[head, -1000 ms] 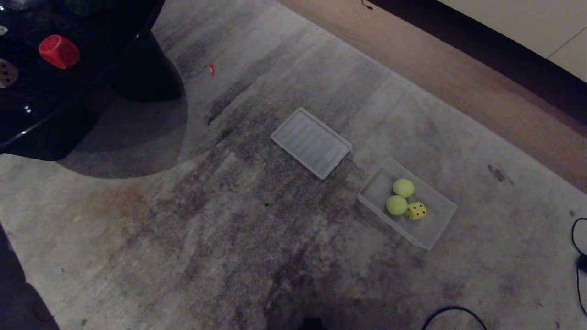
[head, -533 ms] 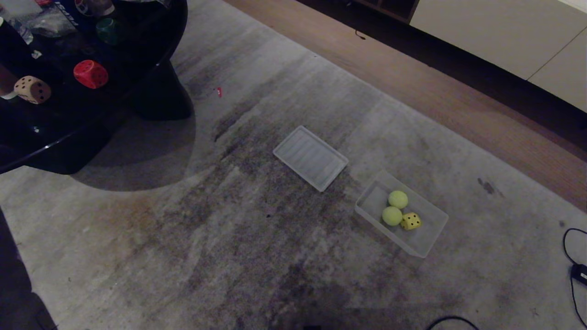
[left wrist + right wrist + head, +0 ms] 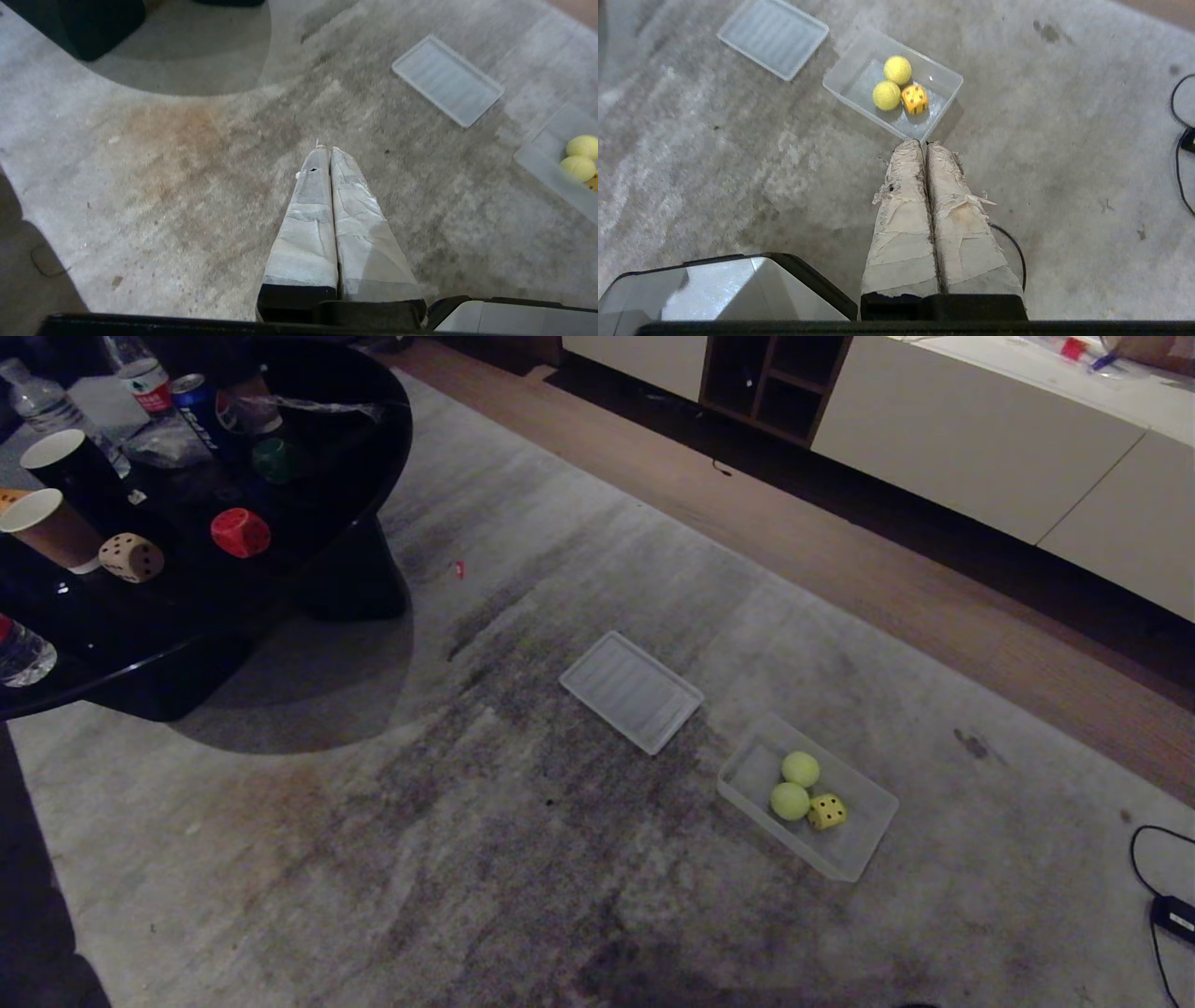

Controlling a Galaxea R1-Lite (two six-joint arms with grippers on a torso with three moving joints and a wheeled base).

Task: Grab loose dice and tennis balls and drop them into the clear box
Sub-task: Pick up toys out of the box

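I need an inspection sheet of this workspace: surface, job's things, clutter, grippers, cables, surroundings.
Surface: grey stained rug on wood floor.
Job's things: clear box on the rug holds two tennis balls and the yellow die; red die, beige die and green die on the black table.
Clutter: lid beside the box; cups, can, bottles on the table.
Grippers: left gripper and right gripper shut, empty, above the rug.
Cables: black cable at the rug's right.
Surroundings: white cabinets.

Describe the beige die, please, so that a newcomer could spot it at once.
Look at the black table at the rug's far left corner. Near its front edge, beside a brown paper cup, sits the beige die. Its neighbour, the red die, differs only in colour.
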